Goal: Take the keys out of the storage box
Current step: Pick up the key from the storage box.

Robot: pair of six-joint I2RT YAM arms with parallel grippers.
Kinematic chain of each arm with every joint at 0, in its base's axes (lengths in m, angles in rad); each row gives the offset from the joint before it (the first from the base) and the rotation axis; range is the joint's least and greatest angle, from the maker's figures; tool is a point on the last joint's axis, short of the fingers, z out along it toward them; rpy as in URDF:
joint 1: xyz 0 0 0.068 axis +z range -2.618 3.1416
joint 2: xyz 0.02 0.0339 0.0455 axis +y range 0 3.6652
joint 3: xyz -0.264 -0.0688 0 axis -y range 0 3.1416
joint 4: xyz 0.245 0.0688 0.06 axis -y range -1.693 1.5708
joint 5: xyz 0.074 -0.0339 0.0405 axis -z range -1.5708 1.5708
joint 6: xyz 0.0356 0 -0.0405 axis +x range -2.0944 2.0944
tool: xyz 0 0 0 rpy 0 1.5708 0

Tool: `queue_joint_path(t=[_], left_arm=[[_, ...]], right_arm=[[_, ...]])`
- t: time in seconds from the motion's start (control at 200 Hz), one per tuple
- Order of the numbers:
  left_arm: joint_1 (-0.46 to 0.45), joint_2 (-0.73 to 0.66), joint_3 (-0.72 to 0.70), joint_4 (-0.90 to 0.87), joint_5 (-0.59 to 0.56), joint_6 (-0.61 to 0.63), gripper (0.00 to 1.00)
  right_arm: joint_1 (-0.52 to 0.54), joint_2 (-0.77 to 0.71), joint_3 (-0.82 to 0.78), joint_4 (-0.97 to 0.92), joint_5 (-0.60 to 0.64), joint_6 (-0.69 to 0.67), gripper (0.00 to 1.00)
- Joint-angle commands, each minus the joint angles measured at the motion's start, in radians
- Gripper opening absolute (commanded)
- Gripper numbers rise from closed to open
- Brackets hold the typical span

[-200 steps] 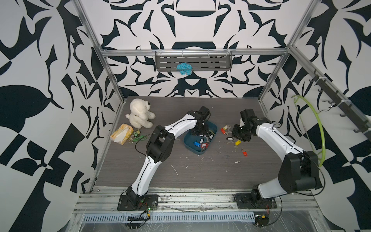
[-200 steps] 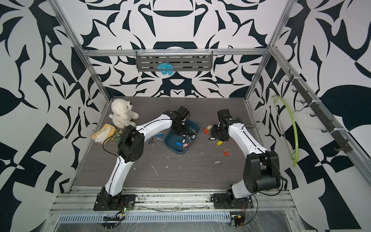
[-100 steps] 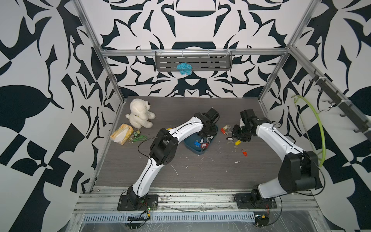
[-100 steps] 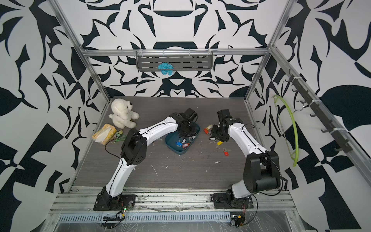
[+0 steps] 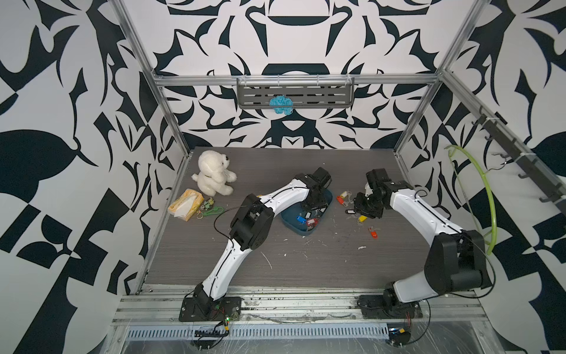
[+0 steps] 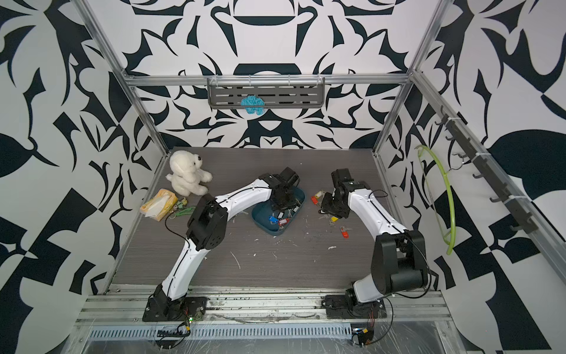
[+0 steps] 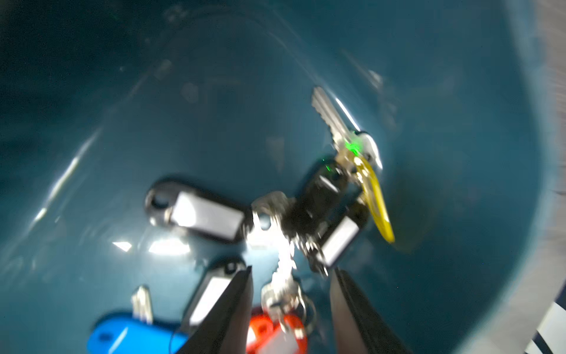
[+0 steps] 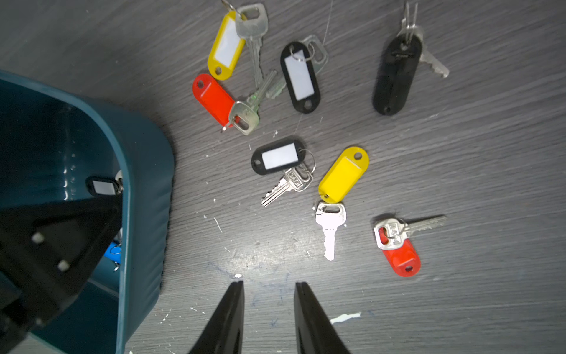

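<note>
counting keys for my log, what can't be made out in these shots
- Left wrist view: blurred, so whether the left gripper touches the keys between its open jaws is unclear.
- Both top views: the left arm covers part of the storage box, so the keys inside cannot be counted.
- Right wrist view: the box wall and left arm hide most of its inside.

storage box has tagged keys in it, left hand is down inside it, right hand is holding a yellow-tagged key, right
No: the right hand holds nothing. The right wrist view shows its jaws apart over bare table, short of the nearest yellow-tagged key. The storage box does hold tagged keys, with the left hand down inside it.
</note>
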Motion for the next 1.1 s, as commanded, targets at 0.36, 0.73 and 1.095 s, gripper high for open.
queue_joint_path(t=[0.36,0.73,1.095], left_arm=[[0.012,0.03,0.107,-0.143,-0.103,0.312,0.47],[0.001,0.054,0.155,-0.189,-0.119,0.538,0.46],[-0.031,0.131,0.252,-0.243,-0.144,0.619,0.46]], right_arm=[[0.003,-0.032,-0.023,-0.001,-0.006,-0.008,0.33],[0.007,-0.028,-0.029,0.006,-0.007,-0.004,0.33],[0.009,-0.026,-0.037,0.004,-0.003,-0.005,0.33]])
